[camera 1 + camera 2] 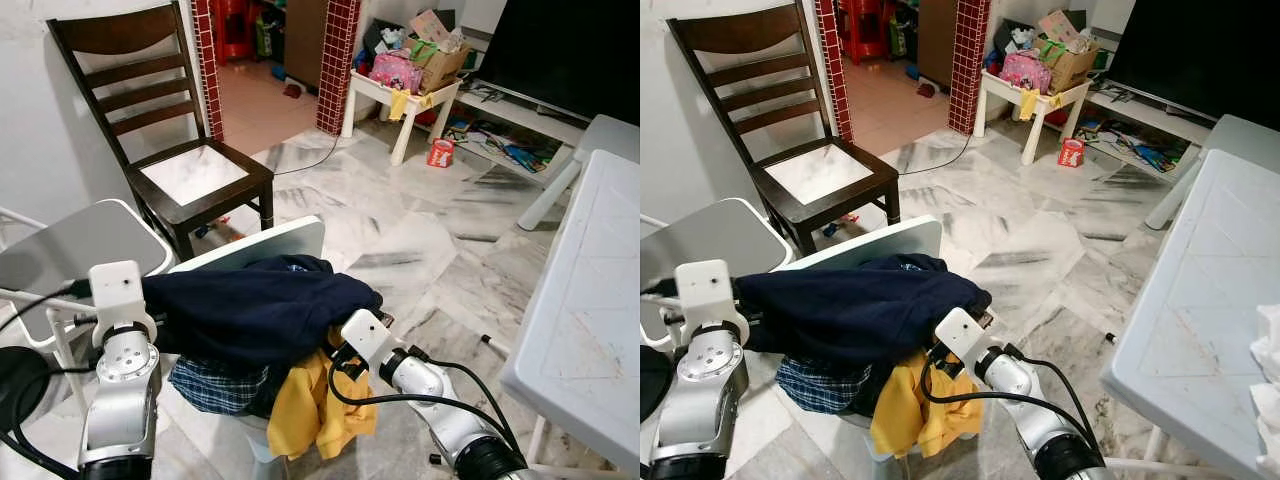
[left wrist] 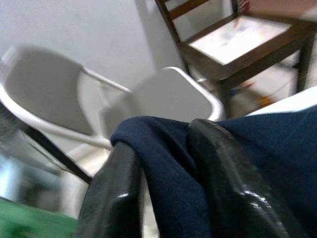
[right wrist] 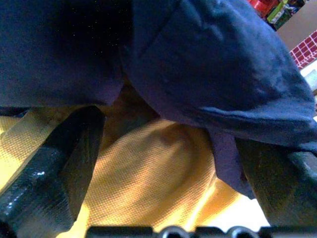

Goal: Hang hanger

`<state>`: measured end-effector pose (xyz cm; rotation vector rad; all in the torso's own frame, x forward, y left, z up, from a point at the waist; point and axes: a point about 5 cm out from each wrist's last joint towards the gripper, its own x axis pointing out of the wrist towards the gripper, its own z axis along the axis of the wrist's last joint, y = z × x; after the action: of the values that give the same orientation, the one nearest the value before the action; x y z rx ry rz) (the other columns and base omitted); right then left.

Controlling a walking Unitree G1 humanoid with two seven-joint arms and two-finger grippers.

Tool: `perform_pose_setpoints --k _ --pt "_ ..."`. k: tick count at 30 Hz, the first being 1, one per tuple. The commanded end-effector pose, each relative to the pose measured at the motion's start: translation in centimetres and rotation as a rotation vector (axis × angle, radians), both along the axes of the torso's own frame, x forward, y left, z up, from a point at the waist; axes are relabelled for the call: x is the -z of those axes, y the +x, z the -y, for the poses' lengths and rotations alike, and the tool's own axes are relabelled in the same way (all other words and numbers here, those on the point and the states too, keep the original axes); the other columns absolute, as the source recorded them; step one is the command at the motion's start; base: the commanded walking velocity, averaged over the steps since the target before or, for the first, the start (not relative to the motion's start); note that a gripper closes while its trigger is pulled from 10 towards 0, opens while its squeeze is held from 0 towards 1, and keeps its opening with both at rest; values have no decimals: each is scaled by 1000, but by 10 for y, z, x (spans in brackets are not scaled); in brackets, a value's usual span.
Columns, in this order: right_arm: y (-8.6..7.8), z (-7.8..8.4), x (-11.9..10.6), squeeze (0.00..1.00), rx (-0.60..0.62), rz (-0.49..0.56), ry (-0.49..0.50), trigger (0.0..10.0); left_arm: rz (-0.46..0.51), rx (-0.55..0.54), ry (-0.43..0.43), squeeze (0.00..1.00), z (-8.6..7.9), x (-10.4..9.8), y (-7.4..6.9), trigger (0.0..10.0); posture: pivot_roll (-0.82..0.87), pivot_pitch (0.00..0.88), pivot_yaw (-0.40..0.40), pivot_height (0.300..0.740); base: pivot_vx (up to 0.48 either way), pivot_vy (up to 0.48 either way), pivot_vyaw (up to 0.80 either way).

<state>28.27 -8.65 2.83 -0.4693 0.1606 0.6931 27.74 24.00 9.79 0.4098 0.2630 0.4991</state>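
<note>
The marble floor (image 1: 400, 230) takes up most of the scene, and a wide stretch of it lies open between the dark wooden chair (image 1: 170, 140) by the wall and the white counter (image 1: 590, 300), whose far side is cut off by the right edge of the picture. Beyond the open floor, a doorway framed by red tiled pillars (image 1: 335, 60) leads into another room. A small white side table (image 1: 400, 100) piled with boxes and bags stands next to it.

Near the robot, a white plastic chair (image 1: 285, 240) carries a heap of clothes. A navy garment (image 1: 260, 305) lies on top and hides most of the seat. A checked cloth (image 1: 210, 385) and a yellow shirt (image 1: 315, 405) hang out from under it over the front edge. A grey folding chair (image 1: 85, 245) stands just beside the heap on the left.

No hanger can be made out; if one is in the heap, the clothes cover it.

The left gripper (image 2: 163, 183) is at the left end of the heap, its jaws pinched on a fold of the navy garment. The right gripper (image 3: 163, 163) reaches under the right side of the heap, its jaws spread wide apart, with the yellow shirt between them and the navy garment draped above.
</note>
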Motion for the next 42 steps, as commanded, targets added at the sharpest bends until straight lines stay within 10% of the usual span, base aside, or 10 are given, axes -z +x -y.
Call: perform_pose_setpoints --k 1,7,12,20,21,22,25,32,36,42 --pt "0 2 -2 0 -5 9 -6 10000 -35 -31 138 1000 -7 0 1 10000 90 0 -75 740 0 0 0" --pt "-2 2 -2 0 -7 10 -7 10000 -171 -35 326 1000 -11 17 -5 10000 89 0 -73 740 0 0 0" --pt "-4 3 0 0 -7 5 -8 10000 -216 187 220 1000 12 33 -11 10000 87 0 -73 740 0 0 0" --pt "-4 2 0 0 -7 3 -9 10000 -199 201 163 1000 21 38 -11 10000 88 0 -76 740 0 0 0" --pt "-3 3 -1 0 -4 5 -10 10000 -169 246 127 1000 25 35 -8 4471 89 0 -76 740 0 0 0" --pt "-3 3 -1 0 -4 5 -10 10000 -169 246 127 1000 25 35 -8 4471 89 0 -76 740 0 0 0" --pt "-2 11 -3 0 -8 14 -36 10000 -134 286 85 1000 32 31 -2 0 91 0 -75 740 0 0 0" --pt "-2 27 -6 0 -114 43 -182 10000 -45 263 65 1000 32 15 6 0 86 0 -71 740 0 0 0" --pt "-7 53 -3 0 -286 55 -444 10000 144 281 13 1000 41 -16 19 0 78 0 -62 740 0 0 0" --pt "-4 58 -8 0 -259 70 -444 10000 266 393 -4 1000 69 -43 42 0 73 0 -52 740 0 0 0"
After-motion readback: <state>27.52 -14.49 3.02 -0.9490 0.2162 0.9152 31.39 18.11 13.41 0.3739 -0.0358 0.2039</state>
